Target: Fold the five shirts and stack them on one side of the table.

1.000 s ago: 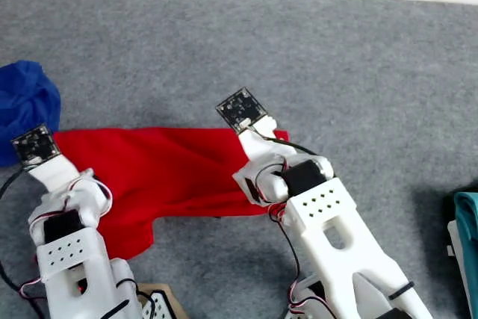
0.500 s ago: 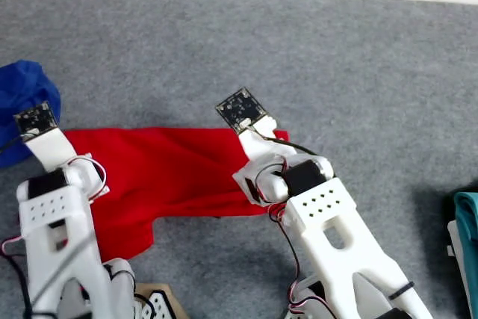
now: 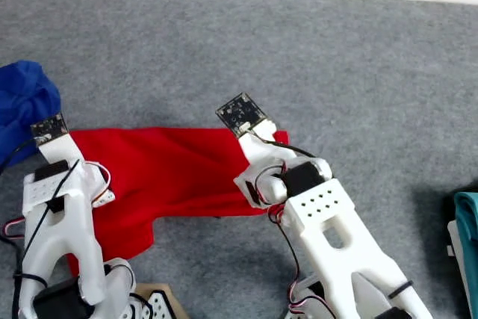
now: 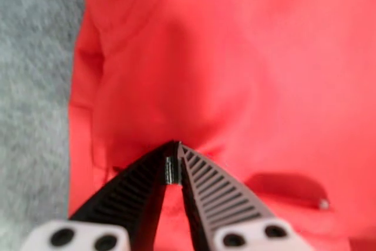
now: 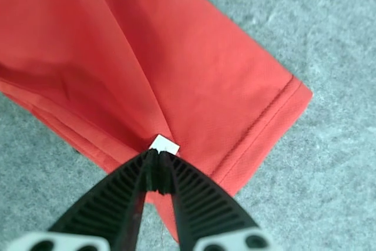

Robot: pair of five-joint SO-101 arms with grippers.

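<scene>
Since a fold needs the cloth held at two points, each arm has one end of the red shirt point(image 3: 172, 177), which lies spread across the near part of the tabletop point(image 3: 336, 57). The left arm point(image 3: 56, 207) stands over the end nearest the blue shirt point(image 3: 26, 98). Its jaws are closed to the tips, with a small pucker of red cloth nipped between them. The right arm point(image 3: 306, 199) is at the other end, near a hemmed edge point(image 5: 267, 116). Its jaws are likewise pressed together on a pinch of cloth, beside a small white tag point(image 5: 164, 144). Creases run out from that pinch, so the grip looks firm.

Both pinches sit low on the cloth, which suggests the fold is only starting. The blue shirt is bunched just beside the red one, and a teal cloth point(image 3: 467, 218) lies well apart at the far side, so most of the task seems left.
</scene>
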